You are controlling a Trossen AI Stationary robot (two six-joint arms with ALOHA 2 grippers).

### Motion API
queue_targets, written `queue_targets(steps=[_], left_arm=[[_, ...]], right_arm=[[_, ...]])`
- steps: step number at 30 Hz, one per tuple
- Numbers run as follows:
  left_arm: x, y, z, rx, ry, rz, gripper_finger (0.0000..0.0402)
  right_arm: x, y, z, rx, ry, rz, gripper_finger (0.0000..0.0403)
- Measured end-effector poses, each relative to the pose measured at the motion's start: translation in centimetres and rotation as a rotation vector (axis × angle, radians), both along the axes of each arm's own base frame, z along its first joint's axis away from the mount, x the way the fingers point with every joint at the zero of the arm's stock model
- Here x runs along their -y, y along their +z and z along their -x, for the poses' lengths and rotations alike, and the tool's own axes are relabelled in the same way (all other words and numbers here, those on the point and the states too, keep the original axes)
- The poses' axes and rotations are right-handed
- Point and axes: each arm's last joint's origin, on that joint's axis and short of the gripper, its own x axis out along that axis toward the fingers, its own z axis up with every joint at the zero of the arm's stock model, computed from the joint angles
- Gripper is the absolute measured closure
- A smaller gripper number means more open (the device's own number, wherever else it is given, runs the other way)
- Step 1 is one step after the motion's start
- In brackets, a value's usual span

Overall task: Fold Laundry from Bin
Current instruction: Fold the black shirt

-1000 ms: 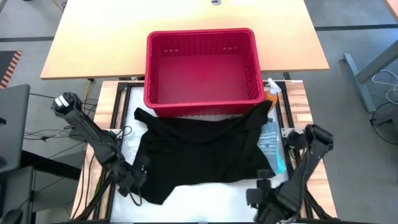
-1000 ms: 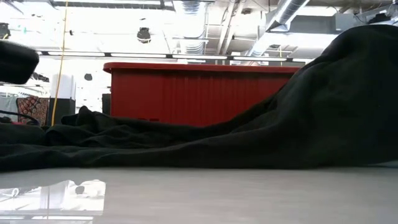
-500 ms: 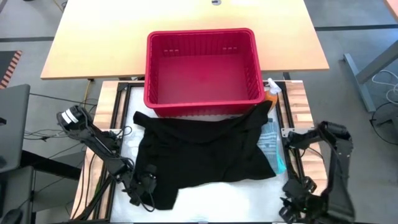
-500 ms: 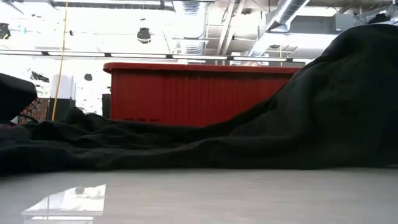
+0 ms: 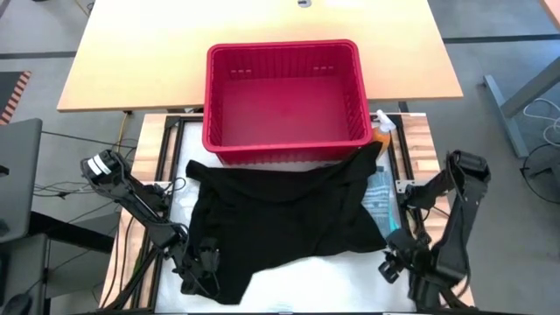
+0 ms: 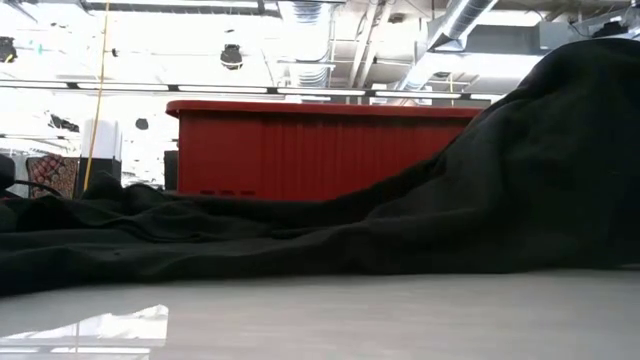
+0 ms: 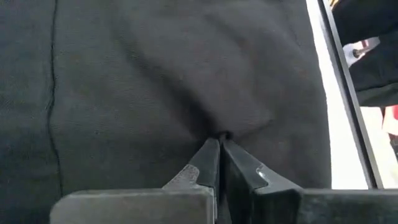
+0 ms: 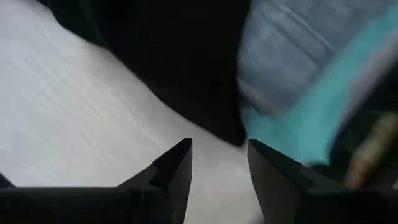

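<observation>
Laundry here means chiefly the black garment (image 5: 284,214), spread flat on the table just in front of the red bin (image 5: 284,98), its far edge touching the bin's near wall. The left gripper (image 7: 219,140) has just pinched shut on the garment's near-left corner, the corner farthest from the bin on that side; a second ago its fingers stood apart beside the cloth, so the grasp for a fold now looks made on that side. The right gripper (image 8: 219,149) has swung back toward the garment's near-right corner after drifting farther from the bin, and hovers with fingers spread, holding nothing over bare table beside the black hem. The left wrist view alone shows cloth gathered into a small pucker at the closed fingertips. The right wrist view shows the blue-grey striped cloth (image 8: 298,50) and a teal garment (image 8: 292,121) lying partly under the black one's right edge. The low view shows only the black cloth heaped before the bin (image 6: 320,150), neither gripper.
</observation>
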Motion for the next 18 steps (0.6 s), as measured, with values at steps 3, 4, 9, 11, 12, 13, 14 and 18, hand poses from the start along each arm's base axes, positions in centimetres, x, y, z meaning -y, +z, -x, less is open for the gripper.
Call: queue_targets(steps=[3,4,9,11,12,13,14,18], left_arm=[[0.2,0.2,-0.2,0.002,0.002,0.001,0.0401],[0.2,0.3,-0.2,0.005,0.003,0.001,0.0401],[0.3,0.3,-0.2,0.012,0.006,-0.002,0.0401],[0.3,0.3,-0.2,0.015,0.008,-0.004,0.0401],[0.3,0.3,-0.3,0.017,0.01,-0.005,0.0401],[0.3,0.4,-0.3,0.02,0.012,-0.007,0.0401],[0.3,0.4,-0.3,0.023,0.015,-0.01,0.0401],[0.2,0.4,-0.3,0.025,0.03,-0.01,0.0401]], right_arm=[[0.9,-0.9,0.2,0.086,0.016,-0.066,0.0221],[1.1,-1.0,0.3,0.107,0.024,-0.092,0.0221],[2.4,-1.9,0.7,0.121,0.03,-0.122,0.0224],[2.8,-2.1,0.8,0.12,0.028,-0.111,0.0233],[2.9,-2.3,0.7,0.121,0.03,-0.106,0.0241],[3.0,-2.3,0.6,0.119,0.035,-0.099,0.0253],[3.0,-2.3,0.5,0.118,0.04,-0.097,0.0267],[2.8,-2.1,-0.1,0.136,0.089,-0.141,0.0352]])
